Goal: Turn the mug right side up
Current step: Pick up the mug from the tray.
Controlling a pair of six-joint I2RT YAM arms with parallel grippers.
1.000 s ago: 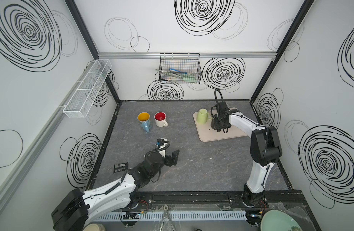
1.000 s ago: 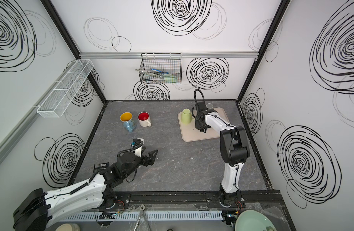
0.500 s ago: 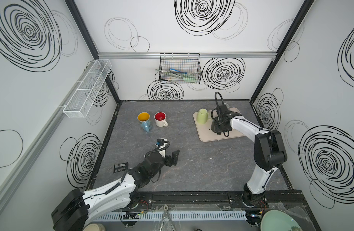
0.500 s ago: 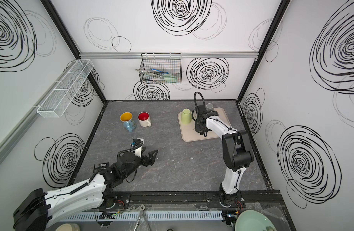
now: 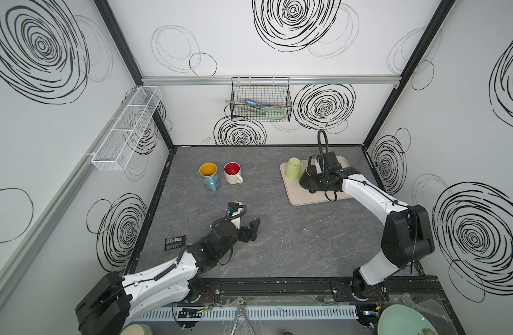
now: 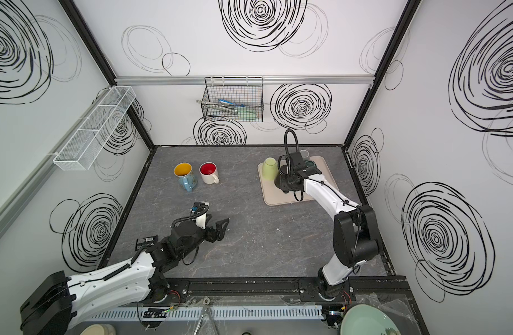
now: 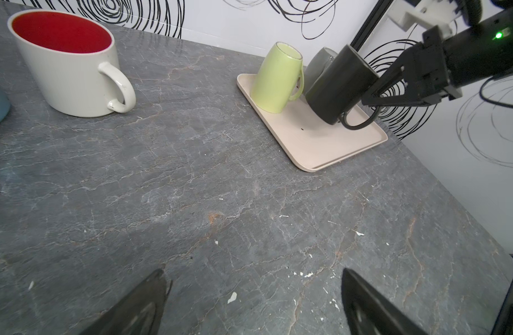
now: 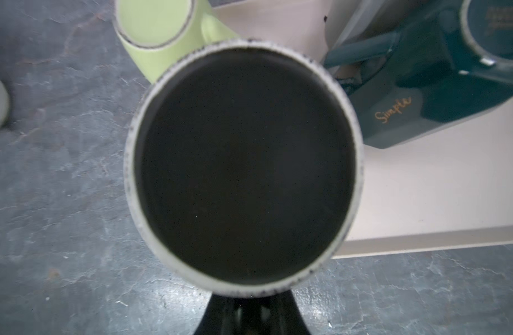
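Note:
The black mug (image 5: 305, 177) (image 6: 279, 182) hangs tilted just above the beige tray (image 5: 304, 198) (image 6: 278, 200), its mouth facing down and to the left. My right gripper (image 5: 317, 182) (image 7: 368, 101) is shut on it at the handle side. In the right wrist view the mug's base (image 8: 243, 168) with its pale foot ring fills the frame and hides the grip; the right gripper (image 8: 250, 314) shows only as a dark wedge. My left gripper (image 5: 250, 231) (image 6: 220, 227) (image 7: 253, 272) hovers open above the tabletop, holding nothing.
A light green mug (image 5: 294, 168) (image 7: 275, 78), a teal mug (image 8: 423, 95) and a grey mug (image 7: 319, 62) stand upside down on the tray. A red-lined white mug (image 5: 233, 174) and a yellow-lined blue mug (image 5: 209, 175) stand upright at the back left. A black packet (image 5: 175, 242) lies by the left wall.
The right arm's elbow has swung out toward the front right while its gripper keeps the black mug over the tray. The left arm has not moved.

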